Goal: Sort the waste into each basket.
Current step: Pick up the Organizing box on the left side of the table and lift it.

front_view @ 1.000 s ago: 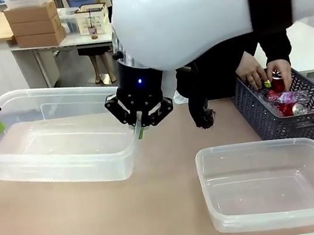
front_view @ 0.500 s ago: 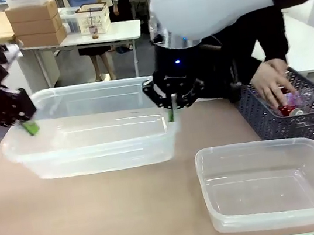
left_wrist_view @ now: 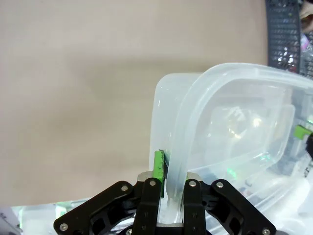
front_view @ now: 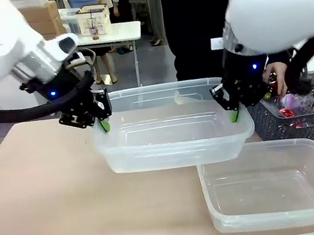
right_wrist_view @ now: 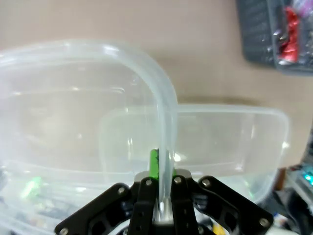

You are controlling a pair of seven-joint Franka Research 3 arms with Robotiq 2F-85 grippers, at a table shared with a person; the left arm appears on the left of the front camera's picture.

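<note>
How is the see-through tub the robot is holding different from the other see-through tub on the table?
The held tub is gripped at both ends by the left gripper and right gripper; the near tub is untouched. The held tub looks deeper and seems lifted, overlapping the near tub's rim; the near tub rests flat on the table. Both are clear and empty.

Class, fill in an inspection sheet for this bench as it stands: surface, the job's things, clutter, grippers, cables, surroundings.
Surface: tan table, bare at the near left.
Job's things: clear tub held by both arms, appearing lifted, its right end over the second clear tub, which sits on the table; both look empty. Cans and bottles lie in the dark lattice basket.
Clutter: nothing seen.
Grippers: left gripper shut on the tub's left rim; right gripper shut on its right rim.
Cables: black cable along the left arm.
Surroundings: person's hand at the basket; white table and cardboard boxes behind.
</note>
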